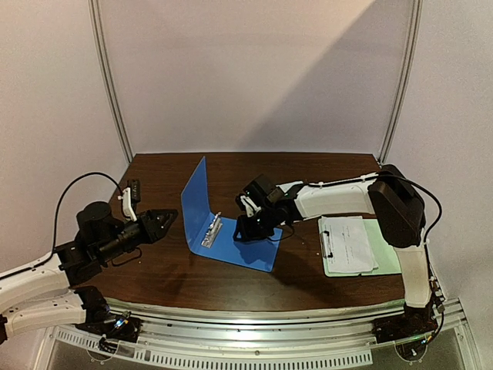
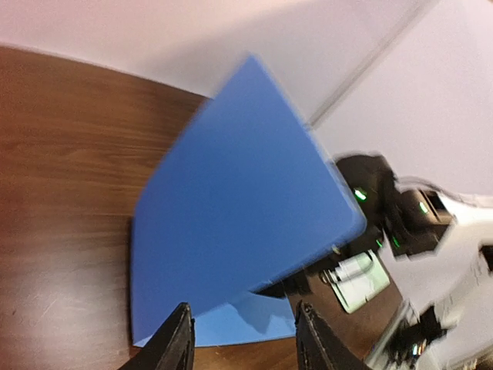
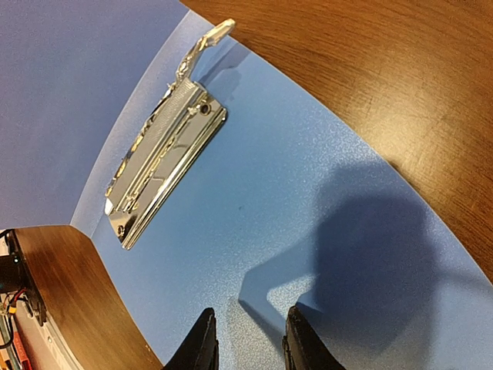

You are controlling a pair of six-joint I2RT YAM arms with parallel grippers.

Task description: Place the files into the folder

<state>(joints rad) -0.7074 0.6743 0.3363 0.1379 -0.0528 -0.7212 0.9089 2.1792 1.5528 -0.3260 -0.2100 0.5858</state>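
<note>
While left fingers (image 2: pixel 177 345) gape and right fingers (image 3: pixel 202 344) sit narrow, both empty, the floppy files (image 1: pixel 350 243) likely need an edge pinch.

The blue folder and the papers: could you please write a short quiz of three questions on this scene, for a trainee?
1. True or false: the folder is shut.
2. Where are the files? A: inside the folder. B: on the green clipboard. C: between a gripper's fingers.
3. Fill in: the ___ gripper hangs over the folder's lying half.
Key: 1 false, its cover stands up; 2 B; 3 the right gripper.
</note>
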